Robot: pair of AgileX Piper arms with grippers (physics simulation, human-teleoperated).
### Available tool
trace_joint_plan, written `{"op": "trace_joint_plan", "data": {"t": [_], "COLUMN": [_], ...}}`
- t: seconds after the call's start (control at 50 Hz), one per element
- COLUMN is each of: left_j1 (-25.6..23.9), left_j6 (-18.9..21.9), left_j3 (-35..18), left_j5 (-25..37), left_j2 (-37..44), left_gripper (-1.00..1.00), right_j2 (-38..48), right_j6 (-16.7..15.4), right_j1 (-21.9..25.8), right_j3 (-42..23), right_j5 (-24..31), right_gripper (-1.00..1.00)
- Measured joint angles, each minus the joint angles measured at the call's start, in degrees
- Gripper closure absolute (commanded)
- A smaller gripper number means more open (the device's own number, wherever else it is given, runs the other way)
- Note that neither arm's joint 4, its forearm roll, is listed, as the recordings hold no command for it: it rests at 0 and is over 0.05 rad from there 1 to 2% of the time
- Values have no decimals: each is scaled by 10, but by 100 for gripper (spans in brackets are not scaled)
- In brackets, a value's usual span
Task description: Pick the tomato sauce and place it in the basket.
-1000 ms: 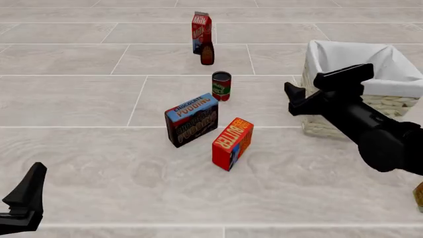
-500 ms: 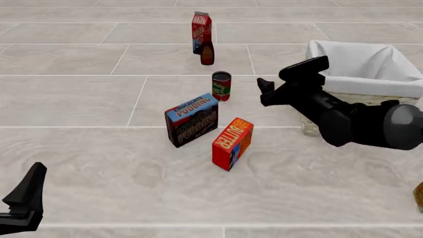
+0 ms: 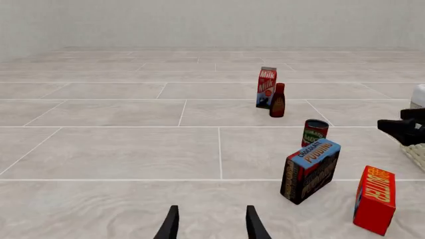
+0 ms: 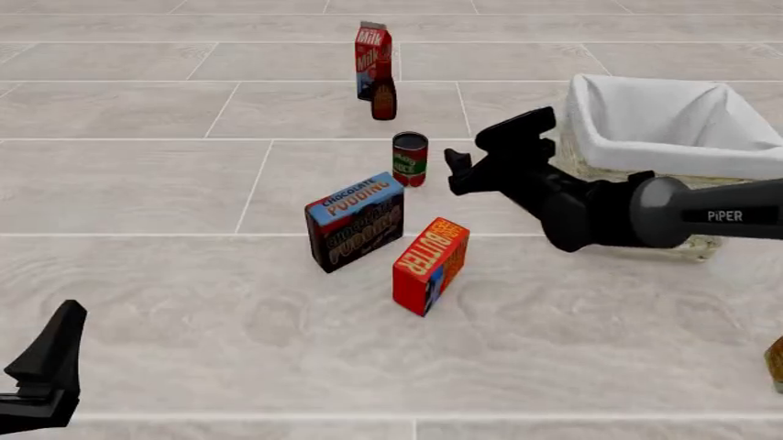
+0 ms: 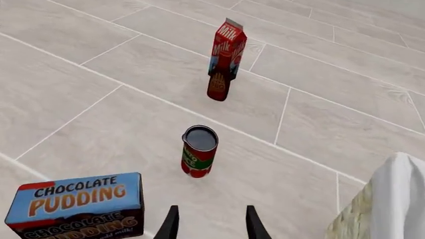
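I see the tomato sauce [image 4: 410, 158] standing upright on the counter [image 4: 183, 275], toward the far side and near the middle between left and right. It touches nothing. My right gripper [image 4: 496, 156] is just beside the can on its right side, with a small gap between them, and its two fingers are apart. In the right wrist view the can [image 5: 198, 151] is straight ahead of the two fingertips [image 5: 172, 224], and I look down on its dark metal top.

The basket [image 4: 667, 137] is at the right edge of the counter, behind my right arm, and the white cloth is folded over its rim.

A chocolate pudding box [image 4: 355, 221] stands just in front of the can, a little to the left, and a butter box [image 4: 430, 265] is nearer to me than that. Beyond the can a milk carton [image 4: 372, 59] stands with a dark bottle [image 4: 383, 99] close in front of it.

My left gripper [image 4: 43, 376] is low at the near left corner, well apart from everything. In the left wrist view its fingers [image 3: 170, 225] are apart and hold nothing.
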Motion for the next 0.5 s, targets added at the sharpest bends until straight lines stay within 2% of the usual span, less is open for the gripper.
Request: {"op": "trace_joint_plan", "data": {"t": [0.5], "left_j1": [0], "left_j6": [0], "left_j3": [0], "left_j5": [0], "left_j2": [0], "left_gripper": [-100], "right_j2": [95], "right_j6": [-2], "right_j1": [8], "right_j3": [-110], "right_j5": [30], "right_gripper": [-100]}}
